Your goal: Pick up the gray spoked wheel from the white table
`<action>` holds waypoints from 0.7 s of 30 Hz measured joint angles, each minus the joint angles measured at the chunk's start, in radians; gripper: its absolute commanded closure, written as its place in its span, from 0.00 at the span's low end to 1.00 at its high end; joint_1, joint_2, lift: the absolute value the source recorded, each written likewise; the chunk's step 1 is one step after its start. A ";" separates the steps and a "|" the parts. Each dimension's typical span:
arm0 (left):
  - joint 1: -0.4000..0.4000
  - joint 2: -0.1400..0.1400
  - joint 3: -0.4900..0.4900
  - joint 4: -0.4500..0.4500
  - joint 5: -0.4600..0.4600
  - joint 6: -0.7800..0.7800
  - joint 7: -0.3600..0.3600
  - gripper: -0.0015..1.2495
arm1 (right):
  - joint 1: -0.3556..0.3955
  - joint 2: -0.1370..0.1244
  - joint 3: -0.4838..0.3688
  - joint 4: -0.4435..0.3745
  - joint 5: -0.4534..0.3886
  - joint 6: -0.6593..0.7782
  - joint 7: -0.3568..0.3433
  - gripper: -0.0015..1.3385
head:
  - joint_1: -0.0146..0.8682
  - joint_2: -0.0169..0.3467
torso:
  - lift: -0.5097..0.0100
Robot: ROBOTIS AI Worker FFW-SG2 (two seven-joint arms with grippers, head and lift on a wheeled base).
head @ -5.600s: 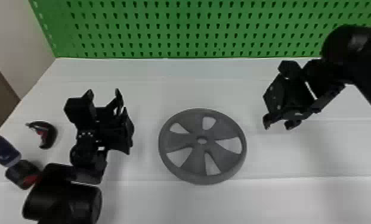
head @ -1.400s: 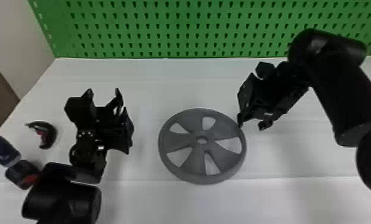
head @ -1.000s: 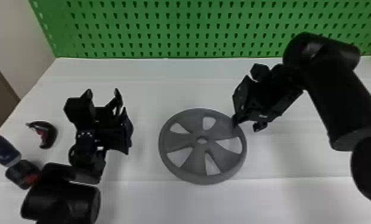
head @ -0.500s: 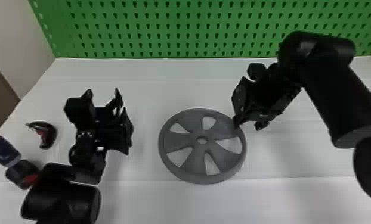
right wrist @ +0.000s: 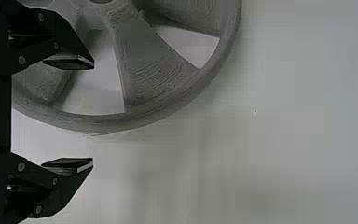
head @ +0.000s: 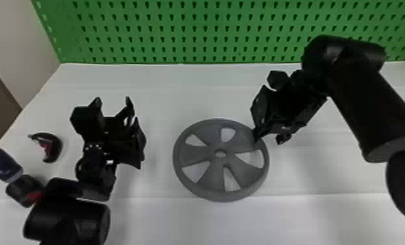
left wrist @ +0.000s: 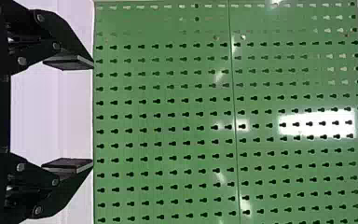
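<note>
Currently, the round gray spoked wheel is laid flat on the white table, before the green perforated board. The black right gripper is placed at its far right rim, fingers spread wide, contact not discernible. The black left gripper, also wide, is parked left of the wheel, well apart.

Black arms are showing rounded, cylinder-like casings, while black, flat-tipped fingers are bearing round grey screws.
</note>
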 measured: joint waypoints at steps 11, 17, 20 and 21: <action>-0.005 0.000 -0.003 0.000 0.003 0.000 0.000 0.40 | 0.025 0.009 0.010 0.002 0.003 0.000 0.000 0.39 | 0.89 0.17 | 0.79; -0.008 0.000 -0.004 0.000 0.003 0.000 0.000 0.40 | 0.035 0.010 0.019 0.007 -0.008 -0.006 0.000 0.39 | 0.89 0.17 | 0.79; -0.008 0.000 -0.004 0.000 0.003 0.000 0.000 0.40 | 0.039 0.012 0.025 0.011 -0.012 -0.020 0.000 0.39 | 0.89 0.17 | 0.79; -0.009 0.000 -0.004 0.000 0.003 0.000 0.000 0.40 | 0.041 0.013 0.025 0.013 -0.015 -0.027 0.000 0.39 | 0.89 0.17 | 0.79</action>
